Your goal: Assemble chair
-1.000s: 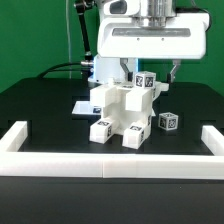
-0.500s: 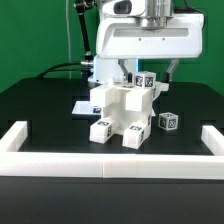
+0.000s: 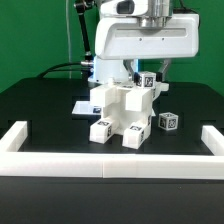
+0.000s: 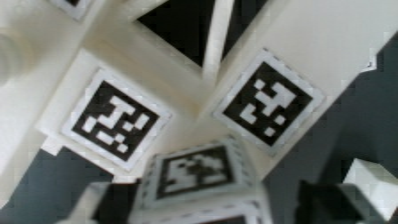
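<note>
The blocky matte-white plastic chair (image 3: 122, 112) stands on the black desk (image 3: 40, 110); fingers (image 3: 130, 71) flank its tagged top, grip impossible to tell.

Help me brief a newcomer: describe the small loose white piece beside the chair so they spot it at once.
Find the blocky matte-white plastic chair assembly in the middle of the black table. Just off it, on the exterior view's right, sits a small white tagged block. It alone stands apart, joined to nothing.
</note>
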